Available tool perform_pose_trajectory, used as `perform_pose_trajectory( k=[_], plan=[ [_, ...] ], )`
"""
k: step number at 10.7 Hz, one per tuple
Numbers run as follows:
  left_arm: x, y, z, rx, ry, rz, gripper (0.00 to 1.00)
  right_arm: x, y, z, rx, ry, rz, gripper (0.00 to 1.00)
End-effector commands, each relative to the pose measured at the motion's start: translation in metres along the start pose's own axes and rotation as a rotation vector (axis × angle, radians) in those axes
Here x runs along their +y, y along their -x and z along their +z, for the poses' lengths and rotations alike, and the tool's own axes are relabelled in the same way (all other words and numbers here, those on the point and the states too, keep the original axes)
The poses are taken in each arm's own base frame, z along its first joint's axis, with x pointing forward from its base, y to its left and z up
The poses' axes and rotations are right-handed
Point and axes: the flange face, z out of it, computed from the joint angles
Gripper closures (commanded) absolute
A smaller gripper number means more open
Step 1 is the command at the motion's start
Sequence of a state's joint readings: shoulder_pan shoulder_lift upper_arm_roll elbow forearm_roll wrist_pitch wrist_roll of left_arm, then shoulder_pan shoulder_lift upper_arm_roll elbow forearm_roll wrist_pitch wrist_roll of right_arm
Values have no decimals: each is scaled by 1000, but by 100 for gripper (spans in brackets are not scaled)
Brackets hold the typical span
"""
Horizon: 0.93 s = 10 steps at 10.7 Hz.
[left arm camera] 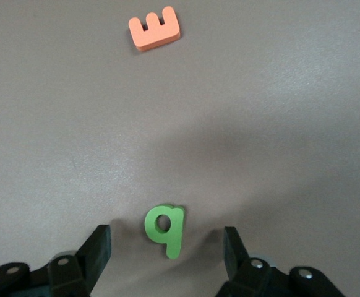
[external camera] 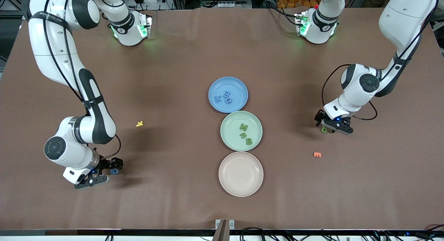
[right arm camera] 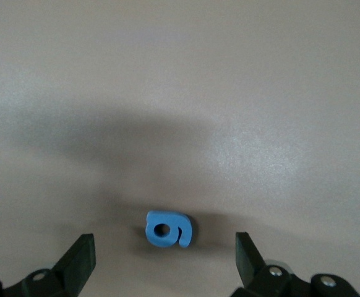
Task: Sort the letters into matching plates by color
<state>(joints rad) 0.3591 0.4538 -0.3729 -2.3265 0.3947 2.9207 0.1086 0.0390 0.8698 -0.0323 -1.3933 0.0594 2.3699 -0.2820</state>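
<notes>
**Brown tabletop, two arms low over the last loose letters**

Brown table (external camera: pixel 194 43) carries everything; both Franka arms reach down to it, one at each end. Three plates sit in a touching column mid-table: blue plate (external camera: pixel 228 94) farthest from the front camera, green plate (external camera: pixel 241 131) next, cream plate (external camera: pixel 241 174) nearest. Blue plate holds three blue letters (external camera: pixel 226 96); green plate holds three green letters (external camera: pixel 244 133).

Left gripper (external camera: pixel 329 127) is low over the table at the left arm's end; fingers (left arm camera: pixel 96 255) spread, one on each side of a green letter (left arm camera: pixel 166 228) lying flat, gaps visible both sides, no contact. Right gripper (external camera: pixel 104 172) is low at the right arm's end, about level with the cream plate; fingers (right arm camera: pixel 81 260) spread wide either side of a blue letter (right arm camera: pixel 169 229) flat on the table, clear of it.

Small strays: orange E (left arm camera: pixel 154 28) nearer the front camera than the green letter; yellow piece (external camera: pixel 139 123) between the right arm and the plates.
</notes>
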Motion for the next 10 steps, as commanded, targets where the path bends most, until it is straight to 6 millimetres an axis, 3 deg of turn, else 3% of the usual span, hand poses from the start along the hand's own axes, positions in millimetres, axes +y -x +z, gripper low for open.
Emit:
perform_pose_trajectory(
  k=[1, 2, 5, 7, 9, 10],
  plan=[
    [-8, -1, 1, -4, -5, -18, 26, -2, -4, 12, 15, 7, -12, 6],
    [-8, -1, 1, -4, -6, -16, 32, -4, -4, 15, 13, 7, -14, 6],
    [-8, 1, 3, -7, -2, -19, 32, -5, -1, 21, 38, 15, -16, 16],
    [-8, 1, 3, -7, -2, -26, 35, -4, 0, 21, 36, 17, -50, 36],
    [-8, 1, 3, -7, -2, -26, 49, 0, 4, 21, 30, 16, -67, 46],
    [-8, 0, 4, -7, -2, -24, 64, 3, 4, 20, 29, 18, -64, 50]
  ],
)
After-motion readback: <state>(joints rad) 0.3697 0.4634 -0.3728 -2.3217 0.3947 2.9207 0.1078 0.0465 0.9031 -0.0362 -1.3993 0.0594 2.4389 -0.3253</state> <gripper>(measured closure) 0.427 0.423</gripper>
